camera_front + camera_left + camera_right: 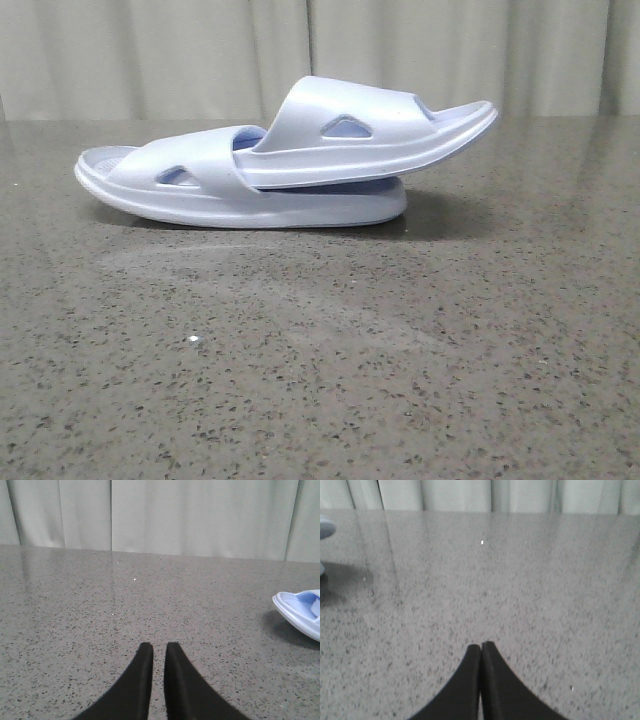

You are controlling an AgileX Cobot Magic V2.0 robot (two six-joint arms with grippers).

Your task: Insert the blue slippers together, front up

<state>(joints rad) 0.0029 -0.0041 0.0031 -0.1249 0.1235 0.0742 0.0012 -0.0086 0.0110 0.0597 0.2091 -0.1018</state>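
The two blue slippers lie nested at the table's far middle in the front view. The lower slipper lies flat on its sole with one end to the left. The upper slipper is pushed under the lower one's strap and tilts up to the right. Neither gripper shows in the front view. My left gripper is empty over bare table, its fingers a thin gap apart; one slipper end shows well off to one side. My right gripper is shut and empty; a slipper edge shows at the frame's edge.
The grey speckled stone table stretches in front of the slippers. A pale curtain hangs behind the table's far edge.
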